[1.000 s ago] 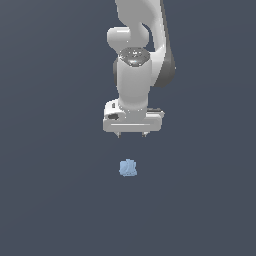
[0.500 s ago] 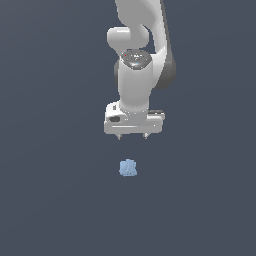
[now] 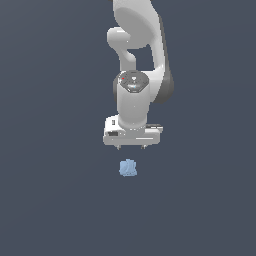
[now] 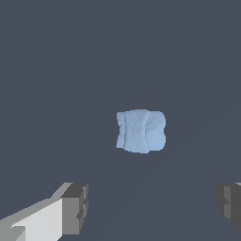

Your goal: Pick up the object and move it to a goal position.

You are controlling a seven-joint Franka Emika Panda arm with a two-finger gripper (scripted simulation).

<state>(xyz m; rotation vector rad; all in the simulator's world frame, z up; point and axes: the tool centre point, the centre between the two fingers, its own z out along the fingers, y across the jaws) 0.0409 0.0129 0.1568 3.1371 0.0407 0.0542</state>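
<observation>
Simulated scene, plain dark grey-blue ground, nothing else on it. White robot arm [image 3: 137,55] reaching down from the top of the exterior view, wrist pointing straight at the floor. Gripper [image 3: 131,147] hanging above the ground with jaws spread wide, holding nothing; two short dark fingertips [image 3: 118,147] just visible under the white gripper body. Small light-blue lumpy object [image 3: 128,168], roughly cube-shaped, resting on the ground just below the gripper and near its centre line, apart from it, untouched.

Wrist view: same object [image 4: 140,131] well ahead of the camera, with the two grey finger pads [image 4: 77,208] wide apart at the frame's corners, far wider than the object itself.

Judged step: approach before the grasp, with lifting and carrying to the goal not yet begun. No goal marker visible in either view.

Next move, as a judgement: straight descent until the pads sit on either side of the object, with slight centring if needed, then closing on the flatter opposite faces. Irregular surfaces likely to call for a firm, centred grip.
</observation>
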